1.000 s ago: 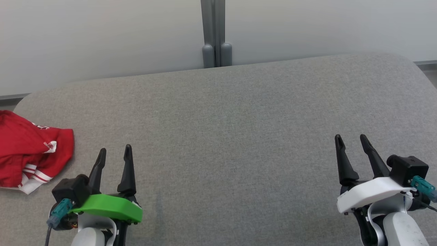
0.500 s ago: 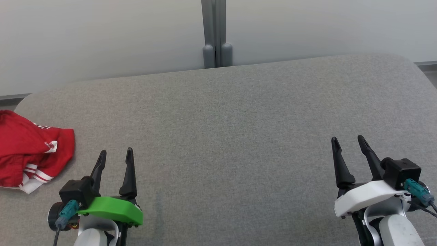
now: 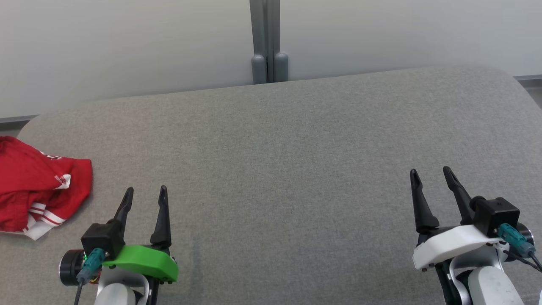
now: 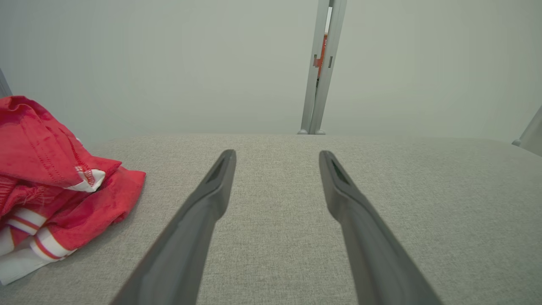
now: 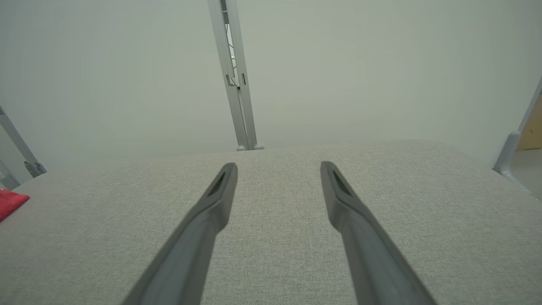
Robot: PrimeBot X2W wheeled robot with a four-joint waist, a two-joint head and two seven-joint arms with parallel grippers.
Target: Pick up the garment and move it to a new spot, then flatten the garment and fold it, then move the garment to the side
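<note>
We still see the red garment (image 3: 40, 186) crumpled at the left edge of the desk (image 3: 296, 148), our left gripper (image 3: 146, 191) has backed off a touch, the right gripper (image 3: 430, 171) drifted slightly left, both wide open and empty.

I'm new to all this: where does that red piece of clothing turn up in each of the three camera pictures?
Head view: the red garment lies at the left edge, mid-height.
Left wrist view: a crumpled heap at the left.
Right wrist view: a small red corner at the far left edge.
Shared landmark: the grey post against the wall.
</note>
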